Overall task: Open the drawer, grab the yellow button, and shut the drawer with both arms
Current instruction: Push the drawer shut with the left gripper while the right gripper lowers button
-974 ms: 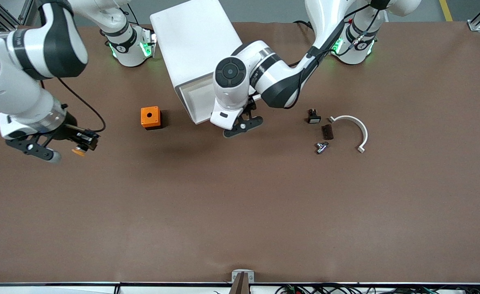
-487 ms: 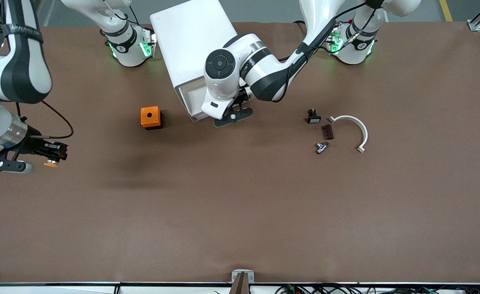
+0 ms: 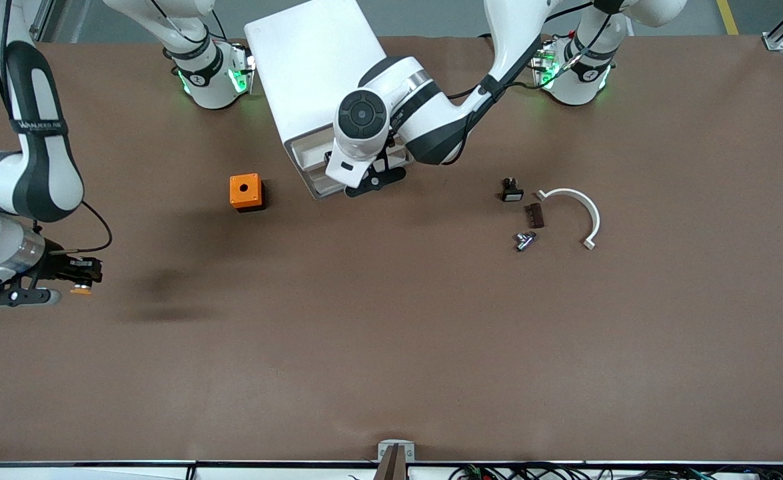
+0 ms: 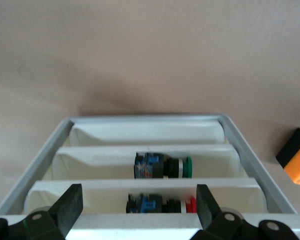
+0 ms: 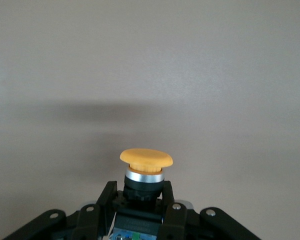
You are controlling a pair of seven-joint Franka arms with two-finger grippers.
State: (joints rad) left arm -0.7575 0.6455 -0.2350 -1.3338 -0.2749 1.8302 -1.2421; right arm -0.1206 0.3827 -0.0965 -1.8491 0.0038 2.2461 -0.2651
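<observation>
The button [image 5: 145, 170] is pinched in the right gripper [image 3: 64, 283] at nine o'clock. The left gripper [image 3: 372, 180], spread, could miss the drawer [image 3: 311, 157] front at twelve.

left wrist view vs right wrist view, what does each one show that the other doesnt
Only the left wrist view shows the white cabinet's lower drawers, with a green-capped push-button in one and a red-capped one in the next, a corner of the orange cube, and the open left gripper at the cabinet's front.

Only the right wrist view shows the button with its orange cap, clamped in the right gripper above bare tabletop.

Both share the brown table.
</observation>
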